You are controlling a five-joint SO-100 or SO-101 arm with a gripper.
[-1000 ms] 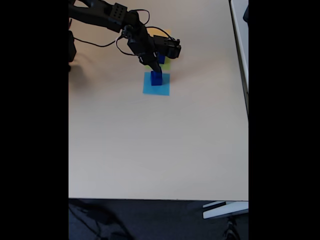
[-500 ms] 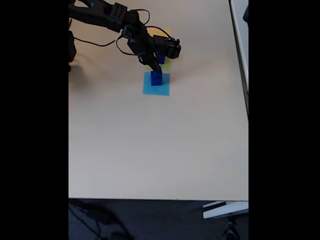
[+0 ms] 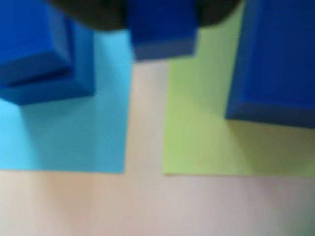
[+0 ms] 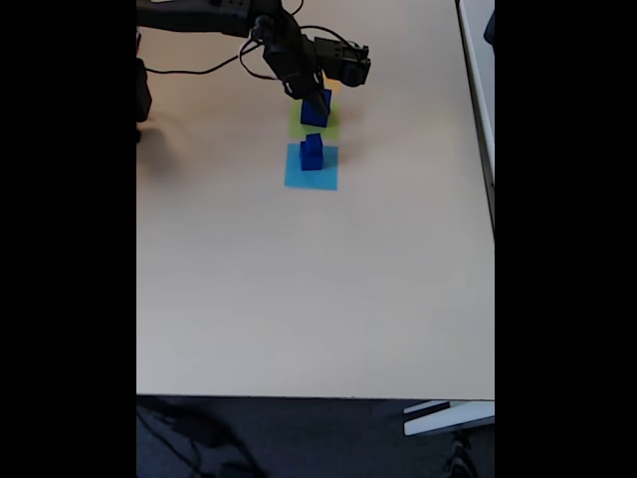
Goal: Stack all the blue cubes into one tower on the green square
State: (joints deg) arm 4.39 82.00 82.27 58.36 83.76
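Looking at progress: not much tower yet, I'd say. Going left to right in the wrist view, left of the claw sits a stepped dark blue shape on the light-blue square. It reads like a smaller cube on a wider one, but it's too blurry to swear by. Right at the claw, a small cube hangs between the dark fingers over the bare strip of bench, so the claw looks clamped on it. To the claw's right, the big cube rests on the green square, which pokes out a little around it.

In the fixed view, the claw hovers just over the big cube, with the blue shape below it in the picture.

So the base seems done. What's left: set down the small cube and bring over whatever's on the light-blue square.

Cubes look solid, matte, sharp-edged. Both squares are flat and paper-thin. Bench is smooth pale beige.
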